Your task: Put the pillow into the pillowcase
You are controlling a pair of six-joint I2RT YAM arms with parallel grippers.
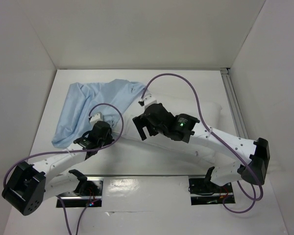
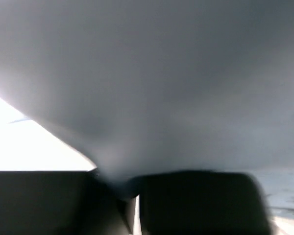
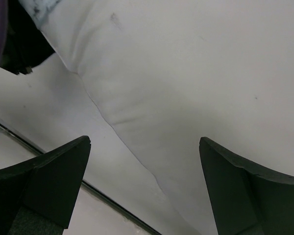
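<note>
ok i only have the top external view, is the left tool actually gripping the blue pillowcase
observer: Yes. In the left wrist view the left tool is shut on a fold of the pillowcase, and the cloth funnels down into the narrow gap between its jaws.
operator: and the right tool, open or shut
observer: Wide open. In the right wrist view the right tool has its jaws spread over the pillow and holds nothing.
operator: over the middle of it
observer: No, over its seamed edge, with bare table showing beside it.
</note>
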